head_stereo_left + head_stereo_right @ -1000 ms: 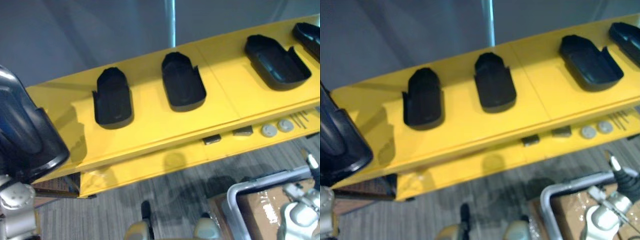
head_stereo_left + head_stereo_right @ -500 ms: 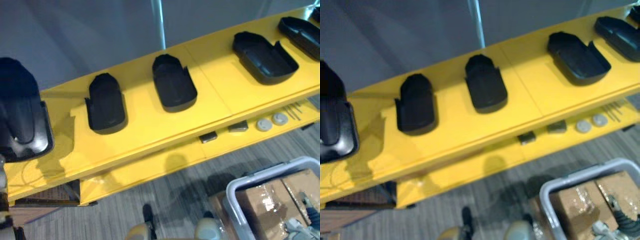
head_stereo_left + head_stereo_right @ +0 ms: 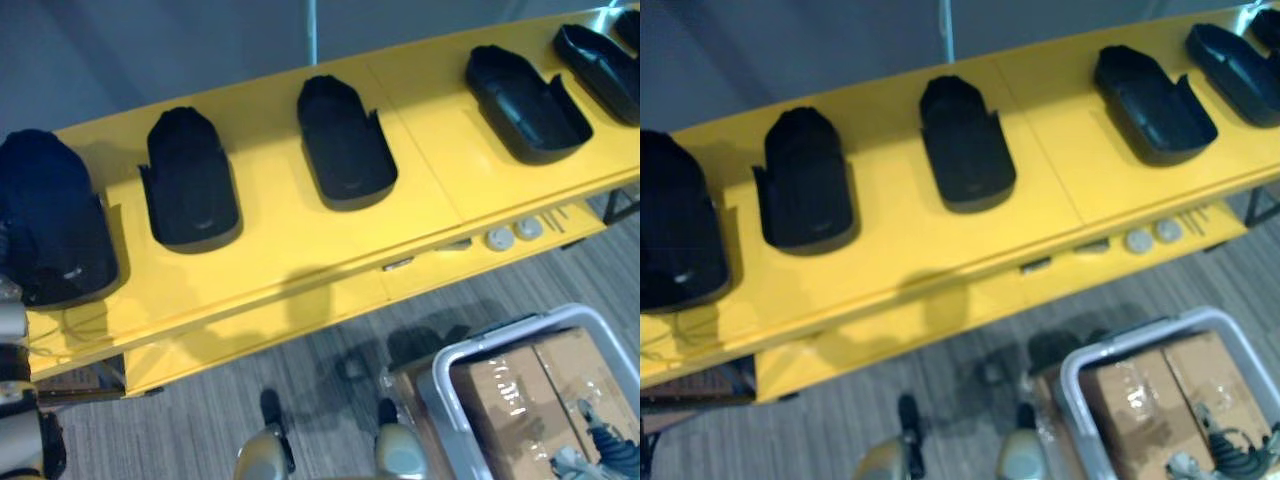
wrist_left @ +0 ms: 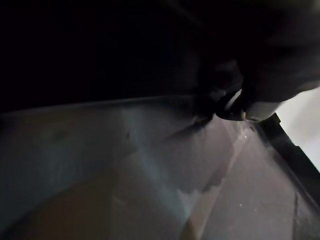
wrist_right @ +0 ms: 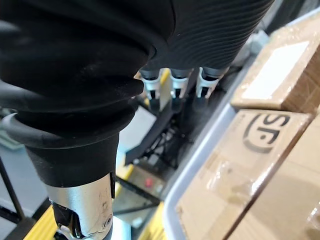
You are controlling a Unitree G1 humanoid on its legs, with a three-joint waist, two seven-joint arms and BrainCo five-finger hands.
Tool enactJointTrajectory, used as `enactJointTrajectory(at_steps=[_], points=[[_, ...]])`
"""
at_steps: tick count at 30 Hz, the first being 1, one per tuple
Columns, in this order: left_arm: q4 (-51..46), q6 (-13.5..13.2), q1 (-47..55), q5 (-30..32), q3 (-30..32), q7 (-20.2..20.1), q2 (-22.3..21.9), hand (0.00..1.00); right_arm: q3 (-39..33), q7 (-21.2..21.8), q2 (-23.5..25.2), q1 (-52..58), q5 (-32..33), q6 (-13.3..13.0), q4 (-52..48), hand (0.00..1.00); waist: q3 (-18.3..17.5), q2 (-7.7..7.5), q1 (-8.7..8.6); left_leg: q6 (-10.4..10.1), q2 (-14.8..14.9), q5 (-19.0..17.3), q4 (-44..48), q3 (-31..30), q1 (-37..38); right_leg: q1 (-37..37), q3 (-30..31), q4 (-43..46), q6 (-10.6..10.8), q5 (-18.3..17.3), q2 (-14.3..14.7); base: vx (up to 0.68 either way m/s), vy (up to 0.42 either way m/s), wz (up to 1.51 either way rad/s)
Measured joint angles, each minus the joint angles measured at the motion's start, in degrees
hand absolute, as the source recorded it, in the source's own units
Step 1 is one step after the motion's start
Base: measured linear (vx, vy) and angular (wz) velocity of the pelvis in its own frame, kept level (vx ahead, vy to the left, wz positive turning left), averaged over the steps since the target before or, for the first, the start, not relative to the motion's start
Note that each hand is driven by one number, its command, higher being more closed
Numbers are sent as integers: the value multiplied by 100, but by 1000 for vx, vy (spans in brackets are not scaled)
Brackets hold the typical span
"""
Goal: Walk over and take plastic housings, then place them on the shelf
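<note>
Housings (image 3: 342, 143) of glossy black plastic, round-nosed, line a smooth yellow shelf (image 3: 270, 232).

Sheen on yellow shelf (image 3: 280, 230), left wrist view dark

the right hand (image 5: 215, 30) wears a black cover of fine ribs, which runs into thick, smooth black folds toward 9 o'clock. at 7 o'clock the thumb's silver-grey metal end piece (image 5: 82, 215) carries small screws (image 5: 107, 220). the left arm (image 3: 15, 435) shows rounded silver-grey segments.
</note>
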Motion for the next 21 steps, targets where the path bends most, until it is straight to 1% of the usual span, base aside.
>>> enactJointTrajectory(at_steps=[1, 3, 6, 7, 8, 10, 12, 13, 15, 17, 18, 19, 20, 21], points=[[0, 0, -21, 6, 1, 30, 0, 0, 4, 0, -1, -4, -1, -2, -12, 0, 36, 49, 9, 6, 28, -74, 84, -4, -50, 0, 1, 1, -35, 28, 18, 0, 0, 0], [2, 0, -93, 13, 2, 118, 0, 0, 32, 0, -1, -4, 3, -1, -9, 0, 133, 75, 30, 8, 54, -145, 186, -8, -84, 0, 17, 3, -34, 49, 33, 1, 5, -2], [2, -2, -262, 10, 8, 316, 0, 0, 134, 1, 0, -9, 11, -1, -9, 0, 265, 60, 46, -3, 94, -175, 239, -15, -110, -1, 31, 3, -42, 57, 67, -1, 1, -1], [2, -1, -321, 10, 8, 394, 0, 0, 151, 1, -1, -21, 22, -2, -8, 0, 310, 60, 51, -4, 133, -174, 241, -18, -132, -28, 43, 3, -94, 94, 110, -10, -15, -3], [2, 0, -353, 12, 8, 434, 0, 0, 171, 3, -2, -31, 66, -4, -9, 0, 310, 61, 50, -4, 168, -173, 250, -19, -189, -94, 57, 5, -139, 128, 151, 1, -16, -4], [2, 9, -367, 8, 6, 491, -3, 0, 170, 4, 0, -51, 126, -5, -3, 0, 318, 44, 31, -23, 191, -128, 283, -19, -269, -198, 111, 21, -134, 159, 183, 26, -1, 1], [2, 80, -410, 7, 6, 560, -3, 0, 176, 7, 6, -51, 124, -5, -1, 0, 341, 27, 12, -31, 192, -125, 374, -32, -283, -208, 149, 40, -134, 159, 184, 44, 3, 1], [2, 147, -463, 2, 6, 670, -3, 0, 176, 9, 6, -51, 125, -6, 0, 0, 354, 28, 10, -42, 199, -136, 439, -16, -283, -206, 149, 91, -134, 159, 185, 0, 0, 0], [2, 183, -564, 2, 12, 770, -3, 0, 176, 11, 10, -51, 125, -10, 4, 0, 362, 41, 13, -43, 200, -139, 448, -19, -273, -203, 149, 134, -134, 159, 186, 2, 4, 2], [0, 287, -592, -20, 23, 947, -3, 0, 201, 14, 27, -55, 120, -12, 8, 0, 370, 51, 16, -40, 200, -151, 463, -18, -275, -201, 150, 135, -134, 159, 186, -16, 4, -1], [4, 362, -589, -68, 32, 1125, -3, 0, 221, 16, 44, -55, 116, -12, 14, 0, 384, 66, 19, -37, 213, -181, 516, -18, -284, -188, 149, 134, -133, 158, 191, -43, 5, -6], [4, 373, -588, -106, 58, 1363, -3, 0, 221, 16, 56, -55, 112, -12, 30, 0, 408, 86, 26, -36, 227, -229, 578, -14, -287, -169, 148, 134, -132, 157, 196, -49, 6, -7], [4, 372, -591, -122, 76, 1468, -2, 0, 221, 16, 56, -55, 111, -12, 47, 0, 414, 96, 28, -35, 230, -246, 601, -12, -289, -163, 147, 134, -130, 155, 197, -55, 6, -7], [2, 368, -608, -197, 108, 1788, 7, 0, 225, 23, 58, -55, 112, -12, 82, 0, 427, 120, 25, -36, 230, -255, 619, -11, -283, -148, 142, 132, -126, 150, 196, -58, 6, -4]])
